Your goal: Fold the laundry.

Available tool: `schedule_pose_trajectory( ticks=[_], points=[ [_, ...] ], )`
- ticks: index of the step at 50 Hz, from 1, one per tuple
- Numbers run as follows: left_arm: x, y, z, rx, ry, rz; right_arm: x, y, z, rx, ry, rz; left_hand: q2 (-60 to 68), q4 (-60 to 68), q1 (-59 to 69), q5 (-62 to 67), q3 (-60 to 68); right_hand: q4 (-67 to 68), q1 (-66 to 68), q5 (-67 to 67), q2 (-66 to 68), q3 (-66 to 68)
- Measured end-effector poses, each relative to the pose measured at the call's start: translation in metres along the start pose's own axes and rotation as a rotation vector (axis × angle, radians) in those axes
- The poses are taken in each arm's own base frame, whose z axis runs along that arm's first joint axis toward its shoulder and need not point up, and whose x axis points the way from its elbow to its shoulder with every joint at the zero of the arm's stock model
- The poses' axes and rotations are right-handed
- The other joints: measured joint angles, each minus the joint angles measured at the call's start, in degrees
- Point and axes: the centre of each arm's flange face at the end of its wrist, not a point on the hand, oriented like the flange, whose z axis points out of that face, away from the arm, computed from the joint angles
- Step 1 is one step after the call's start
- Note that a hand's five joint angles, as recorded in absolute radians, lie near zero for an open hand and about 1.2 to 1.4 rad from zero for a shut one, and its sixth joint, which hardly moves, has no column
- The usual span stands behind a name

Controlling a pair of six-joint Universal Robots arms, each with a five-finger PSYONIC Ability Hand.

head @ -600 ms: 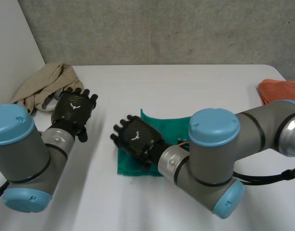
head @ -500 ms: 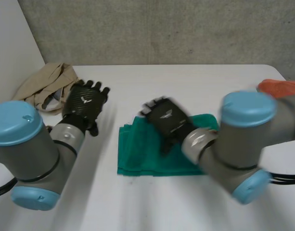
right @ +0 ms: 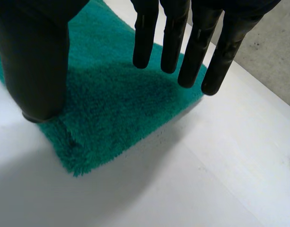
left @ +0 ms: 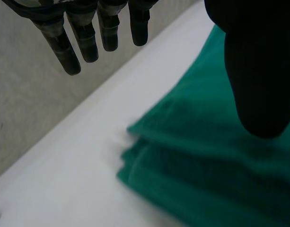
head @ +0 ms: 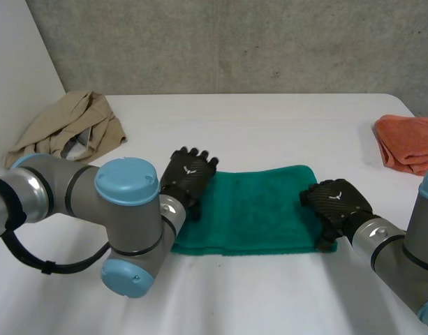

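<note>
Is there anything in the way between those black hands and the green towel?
Nothing visible. The left hand is open over the left end of the green towel, and the right hand is open over its right end. The beige cloth and the orange cloth lie well aside.

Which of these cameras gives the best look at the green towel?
The head view: the whole towel lies folded on the table, with the left hand at one end and the right hand at the other. The left wrist view shows its layered end; the right wrist view shows one corner.
</note>
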Motion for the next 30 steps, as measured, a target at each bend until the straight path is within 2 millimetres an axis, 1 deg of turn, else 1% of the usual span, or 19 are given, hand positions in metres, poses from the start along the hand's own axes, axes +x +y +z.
schedule_pose_trajectory(
  ticks=[1,4,5,6,9,10,11,14,17,19,20,21,22,24,27,28,29,30],
  points=[
    [0.0,0.001,0.0,-0.008,-0.004,0.002,0.0,0.001,0.0,-0.001,0.0,-0.001,0.0,0.0,0.0,0.0,0.0,0.0,0.0,0.0,0.0,0.0],
    [-0.003,0.01,-0.004,-0.062,-0.022,0.012,0.0,0.005,0.002,-0.007,0.003,-0.006,0.0,0.0,0.0,0.0,0.0,9.05,8.13,8.77,9.81,9.26],
    [-0.003,0.012,-0.007,-0.082,-0.025,0.016,0.001,0.006,0.003,-0.01,0.005,-0.007,0.0,0.0,0.0,-0.08,0.0,15.2,13.63,14.64,16.28,16.04],
    [-0.003,0.013,-0.008,-0.088,-0.025,0.017,0.001,0.007,0.004,-0.01,0.005,-0.008,0.0,0.0,0.0,0.0,0.0,15.2,13.63,14.64,16.28,16.04],
    [-0.003,0.014,-0.016,-0.112,-0.023,0.02,0.002,0.008,0.005,-0.012,0.012,-0.01,0.0,0.0,0.0,0.0,0.0,27.27,23.03,26.22,27.9,27.97],
    [-0.004,0.012,-0.02,-0.113,-0.023,0.02,0.003,0.008,0.006,-0.011,0.014,-0.011,0.0,0.0,0.0,0.0,0.0,30.56,25.45,29.38,31.16,30.58],
    [-0.005,0.009,-0.026,-0.112,-0.022,0.019,0.004,0.008,0.006,-0.008,0.023,-0.021,0.0,0.0,0.0,0.0,0.0,36.47,28.17,35.05,36.48,36.35],
    [-0.01,-0.001,-0.038,-0.097,-0.026,0.013,0.008,0.005,0.007,0.002,0.04,-0.058,0.0,0.0,0.0,0.0,0.0,38.16,28.18,36.37,37.69,37.78],
    [-0.019,-0.017,-0.052,-0.064,-0.04,0.003,0.013,-0.003,0.007,0.023,0.068,-0.136,0.0,0.0,0.0,0.0,0.0,38.2,28.18,36.53,37.69,37.78],
    [-0.019,-0.017,-0.052,-0.064,-0.04,0.003,0.013,-0.003,0.007,0.023,0.068,-0.136,0.0,0.0,0.0,0.0,0.0,38.2,28.18,36.53,37.69,37.78],
    [-0.025,-0.026,-0.059,-0.04,-0.056,-0.004,0.016,-0.009,0.007,0.038,0.086,-0.178,0.0,0.0,0.0,0.0,0.0,38.2,28.18,36.53,37.69,37.78],
    [-0.025,-0.026,-0.059,-0.04,-0.056,-0.004,0.016,-0.009,0.007,0.038,0.086,-0.178,0.0,0.0,0.0,0.0,0.0,38.2,28.18,36.53,37.69,37.78],
    [-0.035,-0.037,-0.068,-0.01,-0.082,-0.013,0.016,-0.028,0.007,0.08,0.114,-0.277,0.0,0.0,0.0,0.0,0.0,38.3,28.66,36.79,37.69,37.78],
    [-0.045,-0.043,-0.074,0.006,-0.107,-0.02,0.004,-0.049,0.005,0.137,0.115,-0.353,0.0,0.0,0.0,0.0,0.0,38.31,28.67,37.14,37.69,37.78],
    [-0.057,-0.048,-0.078,0.019,-0.139,-0.027,-0.014,-0.068,0.002,0.202,0.094,-0.405,0.0,0.0,0.0,0.0,0.0,38.31,28.67,37.14,37.69,37.78],
    [-0.065,-0.05,-0.08,0.024,-0.163,-0.033,-0.036,-0.085,-0.002,0.269,0.057,-0.442,0.0,0.0,0.0,0.0,0.0,38.35,28.7,37.54,37.71,37.78],
    [-0.065,-0.05,-0.08,0.024,-0.163,-0.033,-0.036,-0.085,-0.002,0.269,0.057,-0.442,0.0,0.0,0.0,0.0,0.0,38.35,28.7,37.54,37.71,37.78],
    [-0.073,-0.051,-0.082,0.027,-0.183,-0.038,-0.042,-0.089,-0.003,0.285,0.047,-0.449,0.0,0.0,0.0,0.0,0.0,38.35,28.7,37.55,37.71,37.78]
  ],
)
